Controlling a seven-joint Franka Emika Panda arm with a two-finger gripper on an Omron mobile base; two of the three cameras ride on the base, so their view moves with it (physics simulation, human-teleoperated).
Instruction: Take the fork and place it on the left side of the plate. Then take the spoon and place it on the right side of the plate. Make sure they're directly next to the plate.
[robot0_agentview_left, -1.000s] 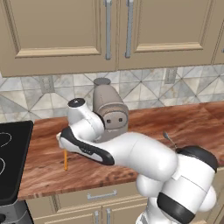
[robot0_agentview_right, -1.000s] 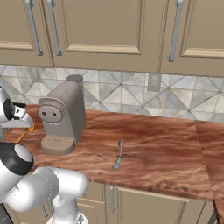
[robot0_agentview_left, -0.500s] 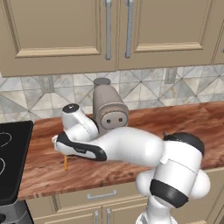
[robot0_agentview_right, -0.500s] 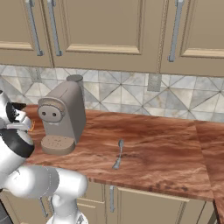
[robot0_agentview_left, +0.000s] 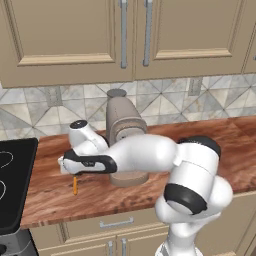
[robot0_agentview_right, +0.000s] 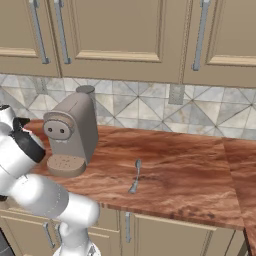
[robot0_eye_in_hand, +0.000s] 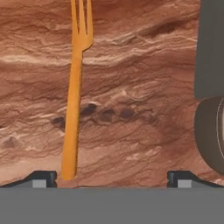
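Gripper (robot0_eye_in_hand: 112, 177) above the orange fork (robot0_eye_in_hand: 73, 100) on the wooden counter (robot0_eye_in_hand: 131, 65); jaws wide apart, holding nothing. Spoon (robot0_agentview_right: 135, 176) lying right of the coffee machine (robot0_agentview_right: 72, 131).

We note a reddish-brown wood-grain worktop (robot0_agentview_right: 190, 165) running along the wall. Behind it we find a backsplash (robot0_agentview_right: 145, 107) of grey and beige triangular tiles, carrying a wall outlet (robot0_agentview_right: 175, 94). Beige wall cabinets (robot0_agentview_left: 65, 35) with vertical metal handles (robot0_agentview_left: 123, 32) hang above; beige base cabinets (robot0_agentview_right: 165, 232) stand below. A black cooktop (robot0_agentview_left: 12, 185) adjoins the worktop's left end.
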